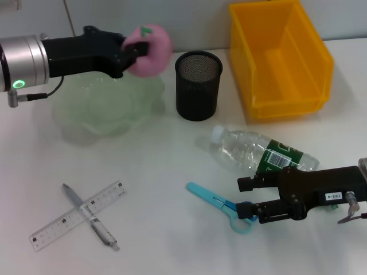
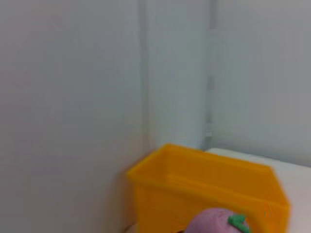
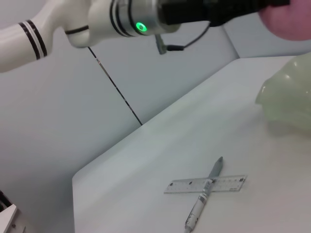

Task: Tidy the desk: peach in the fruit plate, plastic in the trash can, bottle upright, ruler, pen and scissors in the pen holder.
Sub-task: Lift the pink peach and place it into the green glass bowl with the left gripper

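Your left end effector is clenched on the peach above the fruit plate, not released yet, while the right end effector hovers open above the scissors; bottle lying, ruler and pen crossed on the counter.

Wall: plain pale grey, just behind the desk.
Seam: vertical line on wall.
Desk: plain white top.

The peach was pink with a green leaf mark; the bowl pale green; the bin bright yellow. The mesh cup was black; the scissors light blue; the ruler clear with black markings.
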Available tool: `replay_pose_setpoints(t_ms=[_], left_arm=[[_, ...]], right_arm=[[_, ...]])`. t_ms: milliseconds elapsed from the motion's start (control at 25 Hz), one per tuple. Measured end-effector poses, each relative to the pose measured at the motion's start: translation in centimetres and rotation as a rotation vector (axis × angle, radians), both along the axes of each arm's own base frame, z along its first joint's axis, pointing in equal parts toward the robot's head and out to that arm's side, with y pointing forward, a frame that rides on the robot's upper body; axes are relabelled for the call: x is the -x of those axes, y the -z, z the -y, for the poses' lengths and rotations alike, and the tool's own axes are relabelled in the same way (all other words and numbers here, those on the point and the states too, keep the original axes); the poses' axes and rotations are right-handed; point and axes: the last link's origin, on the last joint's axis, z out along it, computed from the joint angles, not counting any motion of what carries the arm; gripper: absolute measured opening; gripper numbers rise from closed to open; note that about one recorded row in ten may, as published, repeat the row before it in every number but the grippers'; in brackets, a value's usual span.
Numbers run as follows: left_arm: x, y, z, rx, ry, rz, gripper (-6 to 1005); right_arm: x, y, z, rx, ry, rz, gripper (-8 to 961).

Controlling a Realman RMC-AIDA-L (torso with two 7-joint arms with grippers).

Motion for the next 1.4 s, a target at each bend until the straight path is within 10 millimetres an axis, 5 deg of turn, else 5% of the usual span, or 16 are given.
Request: replay_pose_setpoints(t_ms=[480, 920, 1400], left_arm=[[5.1, 2.0, -2.3, -0.182, -0.240, -0.142, 65], [6.6, 3.6, -2.5, -0.222, -0.303, -0.235, 74], [6.3, 4.2, -2.6, -0.211, -0.285, -0.259, 614]], right_arm=[[0.1, 0.1, -0.1, 0.000, -0.008, -0.002, 773], [0.2, 0.1, -0.1, -0.001, -0.009, -0.002, 773], [0.3, 0.1, -0.1, 0.000, -0.011, -0.003, 774]])
